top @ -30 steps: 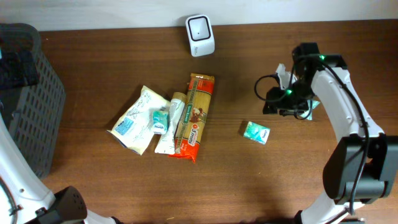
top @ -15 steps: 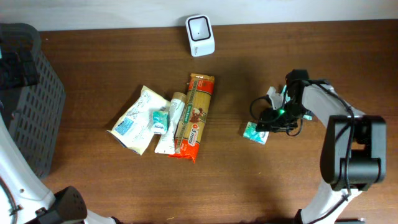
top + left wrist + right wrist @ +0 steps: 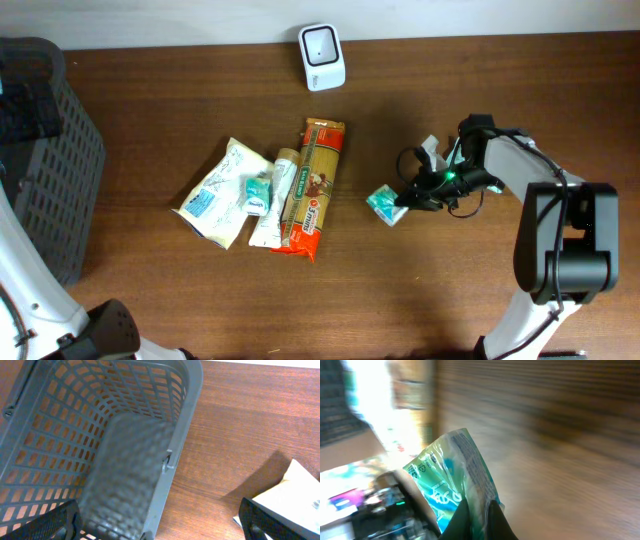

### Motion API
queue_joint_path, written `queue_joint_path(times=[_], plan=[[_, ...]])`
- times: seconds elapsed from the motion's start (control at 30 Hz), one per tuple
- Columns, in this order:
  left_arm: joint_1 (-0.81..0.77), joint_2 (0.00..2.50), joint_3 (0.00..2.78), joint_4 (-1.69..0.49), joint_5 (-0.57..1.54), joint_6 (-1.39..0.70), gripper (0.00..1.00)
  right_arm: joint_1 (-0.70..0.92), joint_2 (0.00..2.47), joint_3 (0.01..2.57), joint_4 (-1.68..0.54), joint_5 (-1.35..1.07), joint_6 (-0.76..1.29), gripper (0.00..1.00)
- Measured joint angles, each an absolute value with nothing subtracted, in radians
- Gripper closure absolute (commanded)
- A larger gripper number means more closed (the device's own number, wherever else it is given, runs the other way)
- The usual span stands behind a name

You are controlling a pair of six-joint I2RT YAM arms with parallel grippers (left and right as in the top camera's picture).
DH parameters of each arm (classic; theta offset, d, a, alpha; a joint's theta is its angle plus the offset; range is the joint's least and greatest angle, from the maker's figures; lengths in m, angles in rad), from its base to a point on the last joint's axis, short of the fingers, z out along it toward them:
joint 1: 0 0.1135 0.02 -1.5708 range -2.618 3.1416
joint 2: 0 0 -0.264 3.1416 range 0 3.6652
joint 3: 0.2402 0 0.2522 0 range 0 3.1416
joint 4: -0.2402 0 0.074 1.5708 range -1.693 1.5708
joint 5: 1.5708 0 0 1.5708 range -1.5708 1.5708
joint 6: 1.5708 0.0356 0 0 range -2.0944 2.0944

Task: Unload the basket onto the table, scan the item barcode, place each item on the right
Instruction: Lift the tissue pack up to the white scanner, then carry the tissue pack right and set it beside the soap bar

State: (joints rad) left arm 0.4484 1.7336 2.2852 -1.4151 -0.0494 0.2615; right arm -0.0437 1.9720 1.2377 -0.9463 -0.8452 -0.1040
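Right gripper (image 3: 402, 198): I see it pinched shut on one edge of the packet (image 3: 384, 203); in the wrist view the two dark fingers (image 3: 472, 519) meet on the foil.
Packet: a small teal-and-white sachet, sticking out past the fingertips, away from the wrist. I cannot tell whether its far end touches the table (image 3: 450, 290).
Scanner (image 3: 322, 56): the white unit at the table's back edge, well apart from the right jaws, beyond them and off to one side.
Pile: pasta pack (image 3: 315, 187), tube (image 3: 270, 205) and white pouch (image 3: 215, 190) lie side by side, touching; the pasta pack is the one nearest the packet's free end, with bare wood between.
Left gripper (image 3: 157, 527): I see the jaws spread wide with nothing between the tips.
Basket (image 3: 100, 435): grey mesh, lying directly under and ahead of the left jaws, its rim running between the two fingers.
Pouch corner: shows just beyond the left gripper's right-hand finger in the wrist view, clear of the basket.
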Motion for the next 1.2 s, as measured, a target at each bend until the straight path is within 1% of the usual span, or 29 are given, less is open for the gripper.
queue_joint_path(times=[0.1, 0.23, 0.4, 0.7, 0.77, 0.8, 0.93, 1.0, 1.07, 1.13, 1.17, 1.2], plan=[[0.448, 1.734, 2.285, -1.415, -0.049, 0.262, 0.01, -0.044, 1.903, 1.259, -0.979, -1.122, -0.082, 0.96], [0.448, 1.734, 2.285, -1.415, -0.049, 0.262, 0.01, -0.044, 1.890, 1.321, -0.968, -1.435, 0.002, 0.96], [0.448, 1.734, 2.285, -1.415, -0.049, 0.262, 0.01, -0.044, 1.890, 1.380, -0.969, -1.510, 0.165, 0.96], [0.448, 1.734, 2.285, -1.415, -0.049, 0.262, 0.01, -0.039, 1.890, 1.384, -0.973, -1.495, 0.191, 0.96], [0.448, 1.734, 2.285, -1.415, -0.049, 0.262, 0.01, -0.010, 1.890, 1.428, -0.999, -1.352, 0.194, 0.96], [0.448, 1.734, 2.285, -1.415, -0.049, 0.261, 0.01, 0.034, 1.889, 1.462, -1.023, -1.224, 0.199, 0.96], [0.448, 1.734, 2.285, -1.415, -0.049, 0.262, 0.01, 0.298, 1.889, 1.612, -1.082, -0.730, 0.227, 0.96], [0.448, 1.734, 2.285, -1.414, -0.050, 0.262, 0.01, 0.400, 1.889, 1.771, -1.128, -0.487, 0.263, 0.96], [0.448, 1.734, 2.285, -1.415, -0.049, 0.262, 0.01, 0.446, 1.886, 1.908, -1.156, -0.321, 0.282, 0.96], [0.448, 1.734, 2.285, -1.416, -0.049, 0.262, 0.01, 0.464, 1.886, 2.085, -1.152, -0.105, 0.288, 0.96], [0.448, 1.734, 2.285, -1.415, -0.050, 0.261, 0.01, 0.467, 1.889, 2.139, -1.127, -0.019, 0.276, 0.96], [0.448, 1.734, 2.285, -1.416, -0.049, 0.261, 0.01, 0.469, 1.902, 2.180, -1.042, 0.069, 0.246, 0.96]])
